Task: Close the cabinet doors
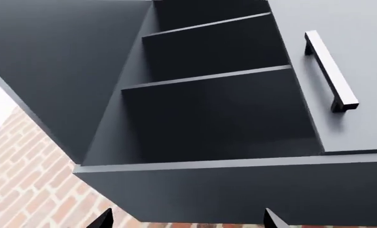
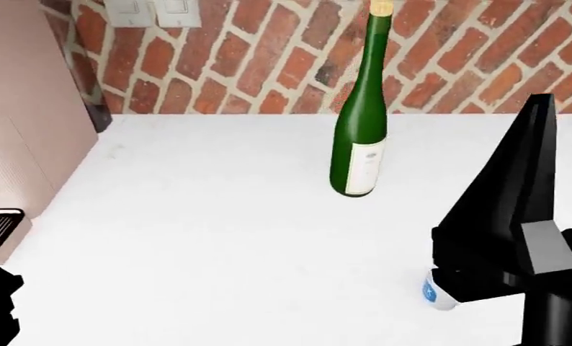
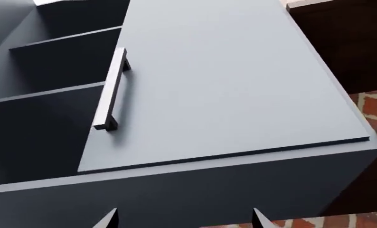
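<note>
The dark grey cabinet (image 1: 239,190) hangs above both wrist cameras, which see it from below. Its left door (image 1: 55,71) stands swung open, baring the shelves (image 1: 207,78) inside. The right door (image 3: 226,85) lies flat against the cabinet front, with a silver bar handle (image 3: 110,90) near its inner edge; that handle (image 1: 331,71) also shows in the left wrist view. My left gripper (image 1: 187,223) is open below the cabinet's bottom edge, holding nothing. My right gripper (image 3: 183,222) is open too, under the shut door, also holding nothing. The head view does not reach the cabinet.
A green wine bottle (image 2: 361,108) stands upright on the white counter (image 2: 219,238) before a brick wall (image 2: 266,58). My right arm (image 2: 507,216) rises at the counter's right. A pinkish panel (image 2: 17,144) borders the left side.
</note>
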Available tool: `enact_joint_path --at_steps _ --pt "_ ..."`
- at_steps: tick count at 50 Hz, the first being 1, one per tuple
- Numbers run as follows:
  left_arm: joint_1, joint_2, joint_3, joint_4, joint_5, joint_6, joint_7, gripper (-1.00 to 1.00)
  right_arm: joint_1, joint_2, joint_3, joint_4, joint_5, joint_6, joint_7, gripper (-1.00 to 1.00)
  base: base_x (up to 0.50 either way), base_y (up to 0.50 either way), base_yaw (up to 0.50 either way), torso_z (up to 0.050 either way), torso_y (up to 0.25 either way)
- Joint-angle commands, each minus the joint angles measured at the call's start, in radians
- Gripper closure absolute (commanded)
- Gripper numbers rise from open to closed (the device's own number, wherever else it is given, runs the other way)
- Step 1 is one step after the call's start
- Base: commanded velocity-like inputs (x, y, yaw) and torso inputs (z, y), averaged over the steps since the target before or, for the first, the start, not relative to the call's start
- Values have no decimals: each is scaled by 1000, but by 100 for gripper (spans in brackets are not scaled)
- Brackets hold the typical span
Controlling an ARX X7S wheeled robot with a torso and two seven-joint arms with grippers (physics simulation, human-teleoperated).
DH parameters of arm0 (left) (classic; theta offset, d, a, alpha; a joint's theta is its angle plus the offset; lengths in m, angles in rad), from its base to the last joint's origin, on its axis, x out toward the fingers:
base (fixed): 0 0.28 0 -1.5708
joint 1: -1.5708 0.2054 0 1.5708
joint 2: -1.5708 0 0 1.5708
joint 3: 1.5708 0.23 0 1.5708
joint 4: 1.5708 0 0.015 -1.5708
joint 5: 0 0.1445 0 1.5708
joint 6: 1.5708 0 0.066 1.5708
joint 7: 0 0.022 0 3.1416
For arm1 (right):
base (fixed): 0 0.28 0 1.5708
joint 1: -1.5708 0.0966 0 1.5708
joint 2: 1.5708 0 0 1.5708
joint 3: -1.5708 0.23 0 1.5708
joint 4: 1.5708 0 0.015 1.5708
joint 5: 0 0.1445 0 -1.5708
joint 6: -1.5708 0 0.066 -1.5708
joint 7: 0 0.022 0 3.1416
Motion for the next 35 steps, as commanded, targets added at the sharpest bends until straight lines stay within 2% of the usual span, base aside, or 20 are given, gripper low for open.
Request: enact_joint_path --at_steps 1,29,33,35 --pt "-6 -1 8 -10 3 1 -1 -100 -24 5 22 4 -7 37 5 -100 177 500 0 0 0" --pt "-5 -5 11 -8 4 0 -6 -100 -65 14 72 -6 -11 58 -13 -100 204 500 0 0 0" --pt "-4 -6 11 -7 4 0 -8 -100 -81 10 89 12 -8 10 14 -100 202 499 0 0 0" --pt "-6 -6 10 -6 3 -2 -9 -100 -86 14 95 9 -10 15 19 -100 0 0 0 0 0"
